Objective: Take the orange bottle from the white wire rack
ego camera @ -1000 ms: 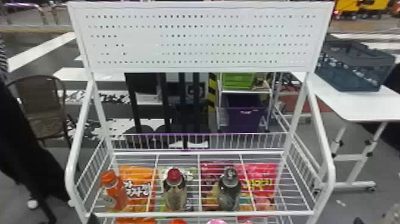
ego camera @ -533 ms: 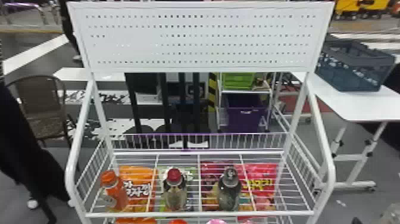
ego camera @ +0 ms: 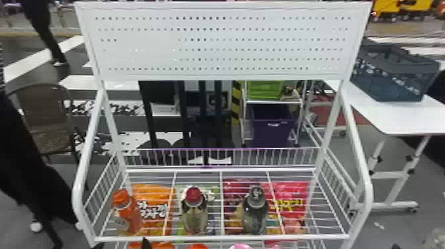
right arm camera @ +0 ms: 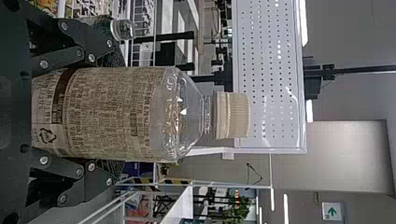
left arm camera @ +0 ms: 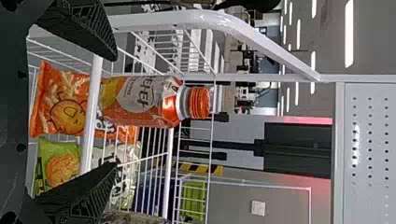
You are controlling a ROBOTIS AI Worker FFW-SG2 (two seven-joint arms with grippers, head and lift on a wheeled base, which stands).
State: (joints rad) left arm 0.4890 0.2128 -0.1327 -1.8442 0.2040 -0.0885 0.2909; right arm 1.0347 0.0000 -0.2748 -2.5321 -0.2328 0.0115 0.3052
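White wire rack [ego camera: 218, 237] fronts a striped hall floor as I steer toward the orange bottle [left arm camera: 140, 100], upright on the rack's left side with its cap on. Nearest me, one black fingertip [ego camera: 145, 243] has newly come up at the head view's bottom edge, a touch right of the bottle, which I read as my left gripper [left arm camera: 116, 111] moving in for the grasp; its jaws stand wide apart and empty, roughly in line with the bottle. My right gripper [right arm camera: 116, 114] is clamped around a cream-capped bottle [right arm camera: 229, 115], so the left must do this job alone. Just ahead, the front rail [left arm camera: 91, 116] crosses between the left fingers and the bottle, and I judge they must clear it before closing. Beyond the rail, the side basket wall [ego camera: 102, 202] rises near the bottle's left, leaving the outer finger the tighter room; on the other side, a wider gap runs to the red-capped bottle [ego camera: 194, 212]. Orange snack bag [ego camera: 155, 208] shows through the wires. Farther back come the rear wire fence [ego camera: 218, 157] and the perforated panel [ego camera: 225, 43], high enough, I'd say, to leave headroom for a lift and a pull back toward me.
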